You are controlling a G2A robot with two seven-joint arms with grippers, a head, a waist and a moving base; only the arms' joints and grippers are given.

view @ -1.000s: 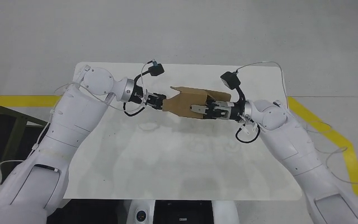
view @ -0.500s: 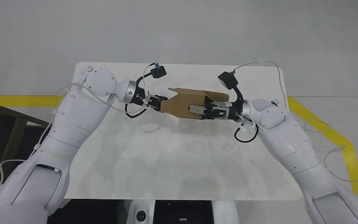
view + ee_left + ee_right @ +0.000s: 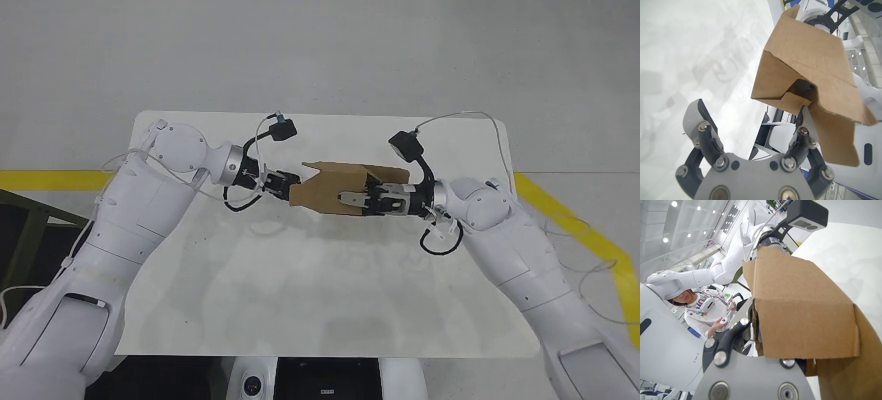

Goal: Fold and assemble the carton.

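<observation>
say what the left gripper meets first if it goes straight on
Probably the carton: its end sits just ahead of the open left gripper, one fingertip by a flap's edge; depth is unclear.

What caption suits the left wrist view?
Open left jaws beside the end flaps of the half-folded carton, over the table.

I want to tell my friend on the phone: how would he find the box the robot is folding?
Look at the big white table. Above it two white robot arms meet, and the carton is right between the left gripper and the right gripper. It is the only brown cardboard thing there, with loose flaps sticking out.
</observation>
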